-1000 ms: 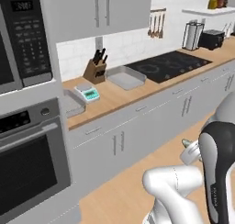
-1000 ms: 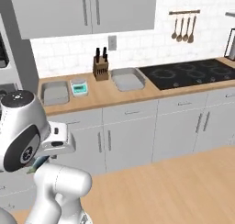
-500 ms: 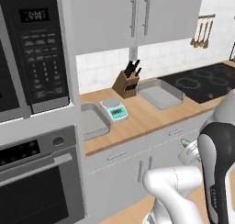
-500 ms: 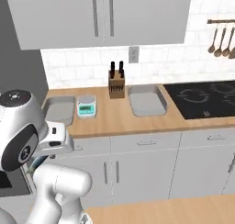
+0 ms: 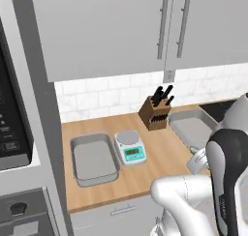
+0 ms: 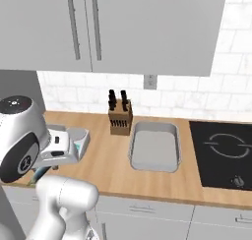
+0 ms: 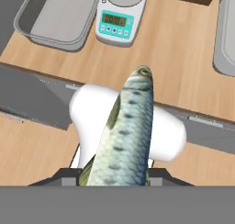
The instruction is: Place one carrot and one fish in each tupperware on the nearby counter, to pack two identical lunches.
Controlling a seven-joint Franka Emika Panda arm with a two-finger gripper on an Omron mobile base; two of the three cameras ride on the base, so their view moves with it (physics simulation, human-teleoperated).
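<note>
While its end effector (image 7: pixel 117 175) grips a slim silvery-green fish (image 7: pixel 123 136), the arm must next reach a shallow grey rectangular tupperware tray (image 7: pixel 57 17) beside the knife block on the light-tan wooden tabletop.

Bare counter (image 5: pixel 160 153) is lying open between both trays; scale (image 5: pixel 130 147) and knife block (image 5: pixel 156 115) are crowding its back edge.

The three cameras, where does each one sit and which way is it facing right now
Left base view: behind the arm's left, looking down at the light-tan wooden counter; white arm at lower right.
Right base view: behind its right, same counter; white arm at lower left.
Hand view: on the hand, looking along the silvery-grey fish in the gripper toward the counter.
Shared: both base views show the dark wooden knife block and right shallow grey tupperware tray; left and hand views share the white teal-faced scale and left grey tray.
</note>
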